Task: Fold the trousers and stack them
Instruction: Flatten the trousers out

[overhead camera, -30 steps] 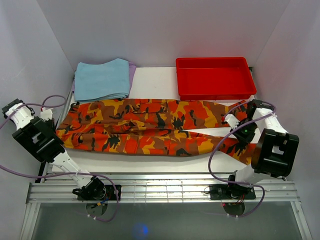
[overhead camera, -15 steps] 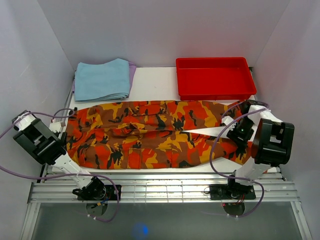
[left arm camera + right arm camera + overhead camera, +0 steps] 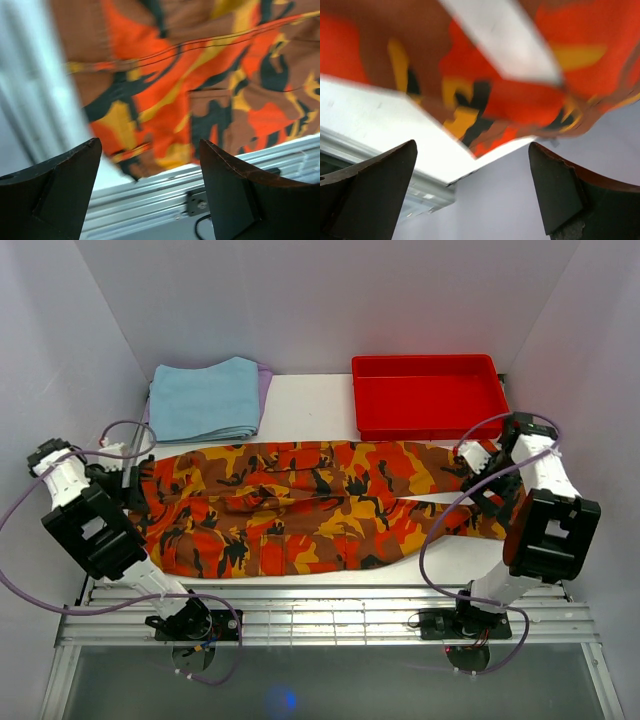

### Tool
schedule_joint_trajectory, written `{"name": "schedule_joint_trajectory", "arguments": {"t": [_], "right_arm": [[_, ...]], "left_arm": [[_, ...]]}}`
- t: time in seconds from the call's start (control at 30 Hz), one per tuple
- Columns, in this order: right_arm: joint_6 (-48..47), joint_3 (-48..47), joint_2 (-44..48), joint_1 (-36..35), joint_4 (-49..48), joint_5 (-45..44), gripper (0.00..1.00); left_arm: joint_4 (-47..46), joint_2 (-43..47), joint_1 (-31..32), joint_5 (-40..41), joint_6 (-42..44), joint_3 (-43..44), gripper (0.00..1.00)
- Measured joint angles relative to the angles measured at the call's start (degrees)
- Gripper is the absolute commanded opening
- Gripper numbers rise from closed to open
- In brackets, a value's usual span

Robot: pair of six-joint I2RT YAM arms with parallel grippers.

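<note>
Trousers [image 3: 300, 510] laid lengthwise across the white surface [image 3: 310, 405], waist end at the left and both legs reaching right, with a thin wedge of bare surface between them near the cuffs; behind them, a folded light blue cloth [image 3: 205, 398] and a red tray [image 3: 432, 430]. Left end effector [image 3: 128, 480] released, fingers spread wide above the waist end, nothing between them. Right end effector [image 3: 478, 478] likewise released over the leg ends, gripping nothing.
</note>
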State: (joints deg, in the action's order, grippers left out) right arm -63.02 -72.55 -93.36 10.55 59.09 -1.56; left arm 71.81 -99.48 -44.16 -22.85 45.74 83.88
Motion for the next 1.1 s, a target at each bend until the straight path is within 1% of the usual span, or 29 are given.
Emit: {"name": "schedule_joint_trajectory", "arguments": {"t": [0.1, 0.13, 0.17, 0.23, 0.3, 0.4, 0.53, 0.7, 0.8, 0.83, 0.9, 0.93, 0.97, 1.0, 1.03, 1.07, 1.1], "right_arm": [[-0.3, 3.5, 3.9, 5.6, 3.4, -0.2, 0.95], [-0.3, 4.2, 4.8, 8.0, 4.4, -0.1, 0.99], [-0.2, 4.6, 5.2, 10.6, 5.5, -0.1, 0.97], [-0.1, 4.9, 5.4, 14.7, 6.3, 0.4, 0.87], [0.7, 5.2, 5.4, 17.7, 6.4, 0.9, 0.82], [3.2, 7.2, 5.6, 18.6, 5.7, 2.2, 0.81], [9.3, 8.9, 4.2, 18.4, 3.4, 4.9, 0.81], [16.0, 12.2, 1.6, 18.3, -3.8, 5.3, 0.82], [18.0, 15.3, -0.7, 18.3, -8.1, 3.6, 0.76], [18.3, 16.0, -1.5, 18.3, -9.0, 2.8, 0.65], [18.1, 17.1, -2.6, 18.1, -10.2, -0.7, 0.5], [17.7, 17.4, -2.6, 18.2, -10.8, -1.8, 0.38], [17.2, 17.6, -2.6, 18.2, -11.5, -3.0, 0.3], [16.5, 17.9, -2.6, 18.2, -12.0, -4.3, 0.24], [15.7, 18.1, -2.6, 18.2, -12.1, -5.2, 0.12], [14.6, 18.4, -2.6, 18.3, -12.1, -6.1, 0.08], [13.5, 18.6, -2.5, 18.4, -11.7, -6.9, 0.08]], "left_arm": [[-1.6, 0.0, 3.8, -1.4, -2.6, -4.8, 0.89], [-2.1, -0.1, 5.0, -1.8, -3.6, -6.1, 0.89], [-2.5, -0.1, 5.9, -2.1, -4.3, -7.0, 0.89], [-3.4, -0.1, 6.8, -2.5, -5.9, -7.7, 0.88], [-4.6, -0.2, 7.0, -3.1, -7.6, -7.7, 0.88], [-6.5, -0.9, 6.9, -3.4, -10.3, -7.7, 0.88], [-8.3, -3.3, 6.8, -3.8, -13.4, -7.1, 0.88], [-9.6, -4.3, 6.8, -3.8, -15.9, -7.0, 0.88], [-10.5, -4.3, 6.8, -3.8, -17.0, -7.0, 0.88], [-10.8, -4.3, 6.8, -3.8, -17.3, -7.0, 0.87], [-11.5, -4.3, 6.8, -3.5, -17.9, -7.2, 0.83], [-12.0, -4.3, 6.8, -3.2, -18.1, -7.5, 0.81], [-12.3, -4.4, 6.8, -2.9, -18.3, -7.7, 0.78], [-12.6, -4.4, 6.8, -2.5, -18.5, -7.9, 0.71], [-13.0, -4.6, 6.8, -1.6, -18.7, -8.3, 0.64], [-13.3, -5.0, 6.8, -1.0, -18.8, -8.4, 0.59], [-13.7, -5.7, 6.8, 0.0, -18.7, -8.6, 0.54]]}}
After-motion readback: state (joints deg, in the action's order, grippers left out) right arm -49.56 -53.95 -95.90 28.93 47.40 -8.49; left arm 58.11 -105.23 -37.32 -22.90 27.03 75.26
